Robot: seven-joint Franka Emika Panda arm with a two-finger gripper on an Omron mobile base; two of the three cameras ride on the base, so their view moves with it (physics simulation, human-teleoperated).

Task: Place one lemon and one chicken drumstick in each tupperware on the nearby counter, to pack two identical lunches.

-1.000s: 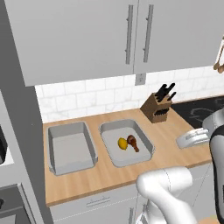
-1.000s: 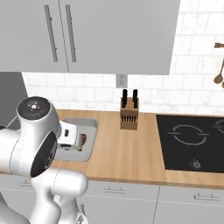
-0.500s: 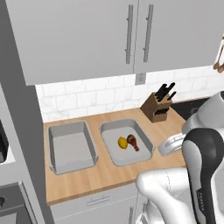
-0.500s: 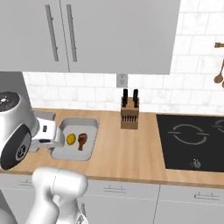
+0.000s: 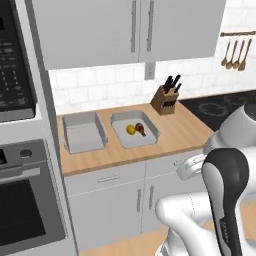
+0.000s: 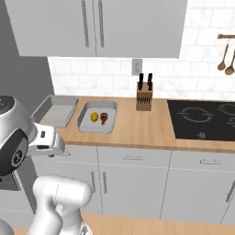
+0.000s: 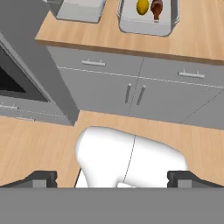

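Tupperware (image 5: 148,140), grey and shallow, holds lemon (image 5: 130,129) and drumstick (image 5: 140,129); end effector (image 7: 113,178) spread wide.

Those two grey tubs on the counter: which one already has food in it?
The tupperware nearer the knife block: it holds a lemon and a chicken drumstick. The other tupperware, toward the oven, holds nothing.

You have a counter (image 5: 180,135) of matt, light-brown wood grain; two tupperware (image 5: 84,132) trays of plain grey, smooth, probably plastic; the lemon (image 5: 130,129) looks glossy yellow; the knife block (image 5: 165,100) is brown wood; the cooktop (image 6: 202,119) is glossy black
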